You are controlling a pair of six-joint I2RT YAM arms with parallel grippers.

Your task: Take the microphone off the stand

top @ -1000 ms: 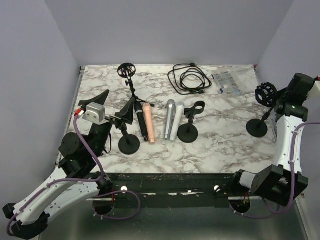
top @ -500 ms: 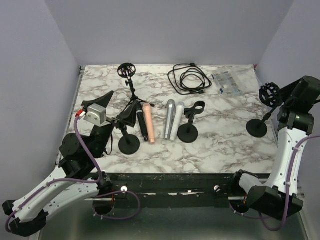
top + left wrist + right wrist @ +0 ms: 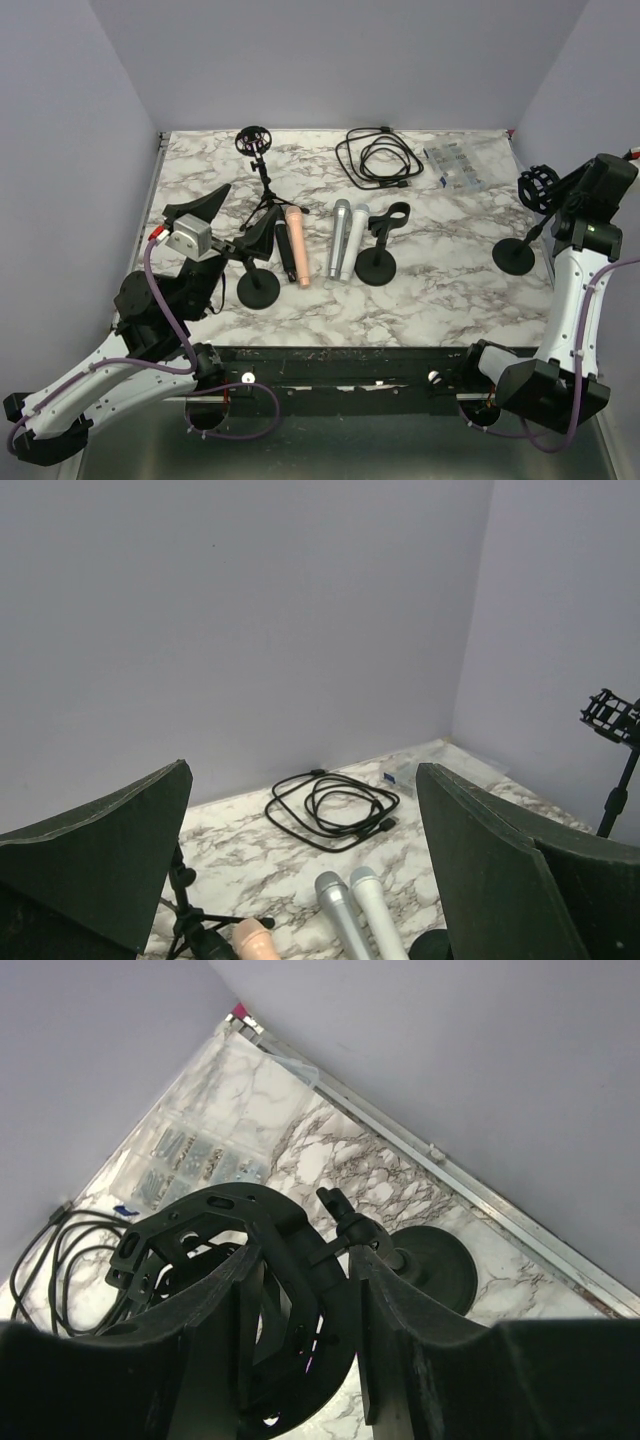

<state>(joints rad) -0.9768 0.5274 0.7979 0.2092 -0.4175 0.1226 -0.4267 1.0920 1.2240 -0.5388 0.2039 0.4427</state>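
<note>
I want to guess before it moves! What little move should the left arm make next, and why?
Probably ease the left gripper forward and down toward the black microphone by the round-base stand. Its jaws are wide open with nothing between them, and that microphone shows just ahead, below them.

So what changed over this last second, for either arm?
The right gripper opened partway around the shock mount, turned its wrist a little and nudged the mount slightly to the right. The stand's base did not move. The open left gripper drifted a little toward the near edge. The microphones lying on the table and the cable stayed put.
</note>
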